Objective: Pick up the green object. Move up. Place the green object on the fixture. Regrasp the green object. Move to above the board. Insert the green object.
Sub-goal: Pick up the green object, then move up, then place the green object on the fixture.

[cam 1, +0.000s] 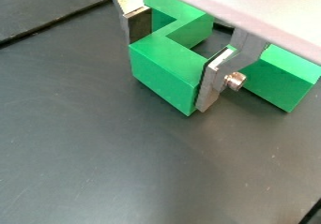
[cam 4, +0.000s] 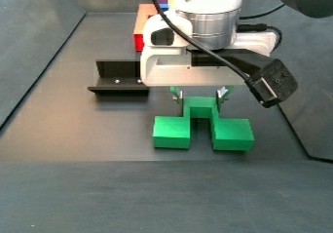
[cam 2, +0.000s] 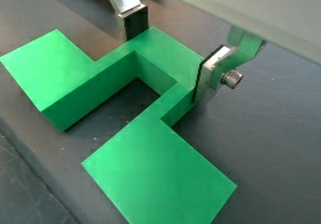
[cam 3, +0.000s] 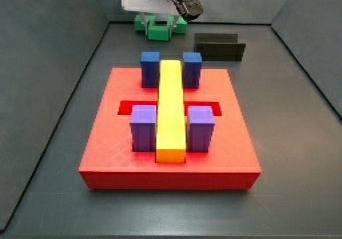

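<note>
The green object (cam 1: 170,67) lies flat on the dark floor, its centre block between my fingers and a level arm (cam 2: 157,176) out to each side. My gripper (cam 1: 174,54) stands straight over it, and both silver fingers sit flush against the centre block's sides in both wrist views (cam 2: 175,51). A side view shows the gripper (cam 4: 198,97) low over the green object (cam 4: 198,130), which rests on the floor. The black fixture (cam 4: 117,78) stands apart from it, with nothing on it. The red board (cam 3: 120,148) lies further off.
On the board sit a long yellow bar (cam 3: 170,108), two blue blocks (cam 3: 151,68) and two purple blocks (cam 3: 143,128). The fixture (cam 3: 218,48) stands between the board and the back wall, beside the green object (cam 3: 160,26). Raised walls ring the dark floor.
</note>
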